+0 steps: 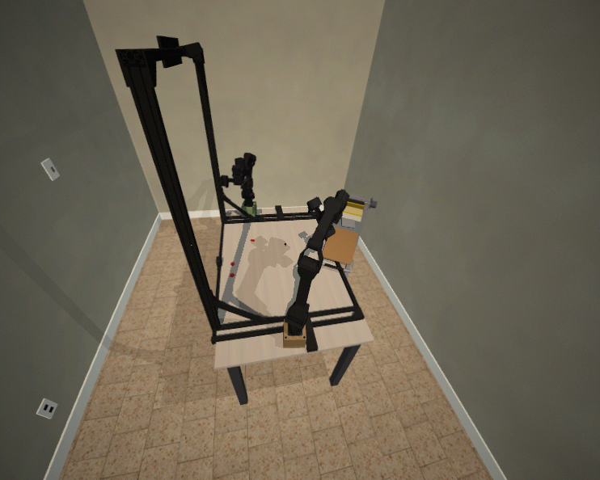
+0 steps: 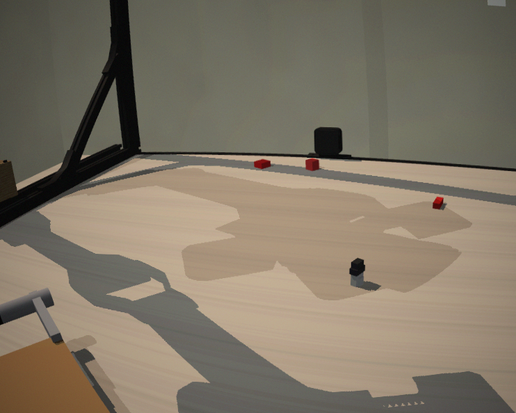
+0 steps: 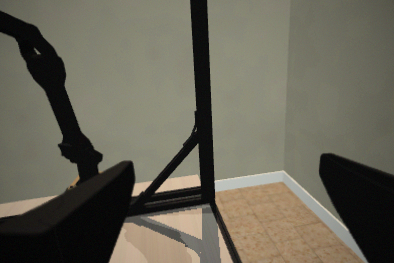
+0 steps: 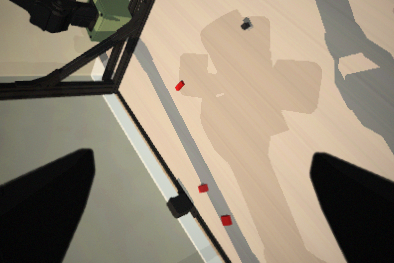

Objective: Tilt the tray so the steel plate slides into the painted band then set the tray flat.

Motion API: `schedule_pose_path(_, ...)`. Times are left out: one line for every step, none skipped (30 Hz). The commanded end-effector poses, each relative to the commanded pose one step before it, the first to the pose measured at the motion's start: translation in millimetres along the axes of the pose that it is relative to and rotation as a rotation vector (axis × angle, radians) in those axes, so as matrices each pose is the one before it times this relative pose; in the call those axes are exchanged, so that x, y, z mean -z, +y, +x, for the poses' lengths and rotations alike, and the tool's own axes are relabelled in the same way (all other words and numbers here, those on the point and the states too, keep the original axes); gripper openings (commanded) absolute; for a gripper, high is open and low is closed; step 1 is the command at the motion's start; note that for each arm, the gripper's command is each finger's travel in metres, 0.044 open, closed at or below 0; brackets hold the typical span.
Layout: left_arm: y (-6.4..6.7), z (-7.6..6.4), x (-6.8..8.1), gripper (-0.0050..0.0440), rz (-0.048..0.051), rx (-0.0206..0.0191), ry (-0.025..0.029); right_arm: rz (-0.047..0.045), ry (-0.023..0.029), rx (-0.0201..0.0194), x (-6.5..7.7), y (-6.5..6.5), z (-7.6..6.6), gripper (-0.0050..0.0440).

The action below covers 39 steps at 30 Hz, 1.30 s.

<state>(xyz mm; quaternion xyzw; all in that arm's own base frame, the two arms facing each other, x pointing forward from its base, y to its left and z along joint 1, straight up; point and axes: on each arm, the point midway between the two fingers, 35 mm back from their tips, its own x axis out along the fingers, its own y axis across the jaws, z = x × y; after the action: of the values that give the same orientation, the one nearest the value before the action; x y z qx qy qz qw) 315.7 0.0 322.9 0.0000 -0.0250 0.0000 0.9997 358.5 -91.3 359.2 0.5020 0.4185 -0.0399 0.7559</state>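
The tray (image 1: 340,246) (image 2: 26,382) has an orange-brown bed and stands at the table's right edge in the top view. Its grey handle bar (image 2: 24,304) shows in the exterior view. A yellow-tinted band (image 1: 352,208) lies at the tray's far end. A pale grey patch (image 1: 348,221) beside the band looks like the steel plate; it is too small to tell its edges. My right gripper (image 1: 314,203) (image 4: 204,162) is open and empty, high over the table next to the tray. My left gripper (image 1: 247,158) (image 3: 225,166) is open and empty, raised at the back.
Three red cubes (image 2: 261,163) (image 2: 311,163) (image 2: 437,202) lie along the far side; they also show in the right wrist view (image 4: 202,187) (image 4: 226,220) (image 4: 180,85). A small black-topped grey block (image 2: 357,272) (image 4: 246,25) stands mid-table. A black frame (image 1: 150,128) surrounds the table.
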Motion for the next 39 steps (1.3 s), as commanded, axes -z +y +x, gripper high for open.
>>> schedule_pose_path(0.0, 0.0, 0.0, 0.04, 0.0, 0.0, 0.0, 0.0, 0.0, 0.0, 0.0, 0.0, 0.0, 0.04)
schedule_pose_path(0.0, 0.0, 0.0, 0.04, 0.0, 0.0, 0.0, 0.0, 0.0, 0.0, 0.0, 0.0, 0.0, 0.04)
schedule_pose_path(0.0, 0.0, 0.0, 0.04, 0.0, 0.0, 0.0, 0.0, 0.0, 0.0, 0.0, 0.0, 0.0, 0.04)
schedule_pose_path(0.0, 0.0, 0.0, 0.04, 0.0, 0.0, 0.0, 0.0, 0.0, 0.0, 0.0, 0.0, 0.0, 0.04)
schedule_pose_path(0.0, 0.0, 0.0, 0.04, 0.0, 0.0, 0.0, 0.0, 0.0, 0.0, 0.0, 0.0, 0.0, 0.04)
schedule_pose_path(0.0, 0.0, 0.0, 0.04, 0.0, 0.0, 0.0, 0.0, 0.0, 0.0, 0.0, 0.0, 0.0, 0.04)
schedule_pose_path(0.0, 0.0, 0.0, 0.04, 0.0, 0.0, 0.0, 0.0, 0.0, 0.0, 0.0, 0.0, 0.0, 0.04)
schedule_pose_path(0.0, 0.0, 0.0, 0.04, 0.0, 0.0, 0.0, 0.0, 0.0, 0.0, 0.0, 0.0, 0.0, 0.04)
schedule_pose_path(0.0, 0.0, 0.0, 0.04, 0.0, 0.0, 0.0, 0.0, 0.0, 0.0, 0.0, 0.0, 0.0, 0.04)
schedule_pose_path(0.0, 0.0, 0.0, 0.04, 0.0, 0.0, 0.0, 0.0, 0.0, 0.0, 0.0, 0.0, 0.0, 0.04)
schedule_pose_path(0.0, 0.0, 0.0, 0.04, 0.0, 0.0, 0.0, 0.0, 0.0, 0.0, 0.0, 0.0, 0.0, 0.04)
schedule_pose_path(0.0, 0.0, 0.0, 0.04, 0.0, 0.0, 0.0, 0.0, 0.0, 0.0, 0.0, 0.0, 0.0, 0.04)
schedule_pose_path(0.0, 0.0, 0.0, 0.04, 0.0, 0.0, 0.0, 0.0, 0.0, 0.0, 0.0, 0.0, 0.0, 0.04)
schedule_pose_path(0.0, 0.0, 0.0, 0.04, 0.0, 0.0, 0.0, 0.0, 0.0, 0.0, 0.0, 0.0, 0.0, 0.04)
schedule_pose_path(0.0, 0.0, 0.0, 0.04, 0.0, 0.0, 0.0, 0.0, 0.0, 0.0, 0.0, 0.0, 0.0, 0.04)
schedule_pose_path(0.0, 0.0, 0.0, 0.04, 0.0, 0.0, 0.0, 0.0, 0.0, 0.0, 0.0, 0.0, 0.0, 0.04)
schedule_pose_path(0.0, 0.0, 0.0, 0.04, 0.0, 0.0, 0.0, 0.0, 0.0, 0.0, 0.0, 0.0, 0.0, 0.04)
schedule_pose_path(-0.8, -2.21, -2.93, 0.044, -0.00024, -0.00001, 0.00073, 0.03455, -0.01683, 0.01793, -6.24, -6.39, 4.08, 0.044)
schedule_pose_path(-0.78, -2.29, -2.9, 0.044, -0.00023, -0.00001, 0.00073, 0.03465, -0.0174, 0.01739, -6.27, -6.22, 4.19, 0.044)
schedule_pose_path(-0.75, -2.37, -2.88, 0.044, -0.00023, -0.00001, 0.00073, 0.03475, -0.01795, 0.01683, -6.3, -6.05, 4.3, 0.044)
schedule_pose_path(-0.73, -2.45, -2.85, 0.044, -0.00022, -0.00001, 0.00073, 0.03484, -0.01848, 0.01625, -6.31, -5.89, 4.41, 0.044)
schedule_pose_path(-0.7, -2.53, -2.82, 0.044, -0.00021, -0.00001, 0.00074, 0.03493, -0.01899, 0.01566, -6.32, -5.72, 4.51, 0.044)
schedule_pose_path(-0.67, -2.6, -2.78, 0.044, -0.00021, -0.00001, 0.00074, 0.03503, -0.01948, 0.01505, -6.32, -5.56, 4.61, 0.044)
schedule_pose_path(-0.64, -2.68, -2.75, 0.044, -0.0002, -0.00001, 0.00074, 0.03512, -0.01994, 0.01443, -6.31, -5.4, 4.7, 0.044)
schedule_pose_path(-0.62, -2.76, -2.71, 0.044, -0.00019, 0.0, 0.00074, 0.03521, -0.02039, 0.0138, -6.29, -5.24, 4.78, 0.044)
schedule_pose_path(-0.58, -2.84, -2.67, 0.044, -0.00018, 0.0, 0.00074, 0.0353, -0.02082, 0.01315, -6.27, -5.09, 4.86, 0.044)
schedule_pose_path(-0.55, -2.91, -2.63, 0.044, -0.00018, 0.0, 0.00074, 0.03539, -0.02122, 0.01249, -6.25, -4.94, 4.94, 0.044)
schedule_pose_path(-0.52, -2.99, -2.59, 0.044, -0.00017, 0.0, 0.00074, 0.03548, -0.0216, 0.01183, -6.22, -4.8, 5.01, 0.044)
schedule_pose_path(-0.49, -3.06, -2.55, 0.044, -0.00016, 0.0, 0.00074, 0.03556, -0.02196, 0.01115, -6.18, -4.66, 5.07, 0.044)
schedule_pose_path(-0.45, -3.13, -2.5, 0.044, -0.00016, 0.0, 0.00074, 0.03565, -0.0223, 0.01046, -6.14, -4.53, 5.13, 0.044)
schedule_pose_path(-0.41, -3.2, -2.46, 0.044, -0.00015, 0.0, 0.00074, 0.03573, -0.02262, 0.00976, -6.09, -4.4, 5.18, 0.044)
schedule_pose_path(-0.38, -3.27, -2.41, 0.044, -0.00014, 0.0, 0.00074, 0.03582, -0.02291, 0.00905, -6.04, -4.28, 5.22, 0.044)
schedule_pose_path(0.0, 0.0, 0.0, 0.044, 0.0, 0.0, 0.0, 0.0, 0.0, 0.0, 0.0, 0.0, 0.0, 0.044)
schedule_pose_path(0.0, 0.0, 0.0, 0.044, 0.0, 0.0, 0.0, 0.0, 0.0, 0.0, 0.0, 0.0, 0.0, 0.044)
schedule_pose_path(-0.34, -3.34, -2.36, 0.044, -0.00013, 0.0, 0.00074, 0.0359, -0.02318, 0.00834, -5.99, -4.17, 5.26, 0.044)
schedule_pose_path(-0.3, -3.41, -2.31, 0.044, -0.00013, 0.0, 0.00074, 0.03598, -0.02343, 0.00762, -5.94, -4.06, 5.29, 0.044)
schedule_pose_path(-0.26, -3.48, -2.26, 0.044, -0.00012, 0.0, 0.00074, 0.03606, -0.02365, 0.0069, -5.89, -3.96, 5.31, 0.044)
schedule_pose_path(-0.22, -3.54, -2.2, 0.044, -0.00011, 0.0, 0.00074, 0.03613, -0.02386, 0.00617, -5.83, -3.86, 5.32, 0.044)
schedule_pose_path(-0.18, -3.61, -2.15, 0.044, -0.0001, 0.0, 0.00074, 0.03621, -0.02404, 0.00543, -5.78, -3.77, 5.33, 0.044)
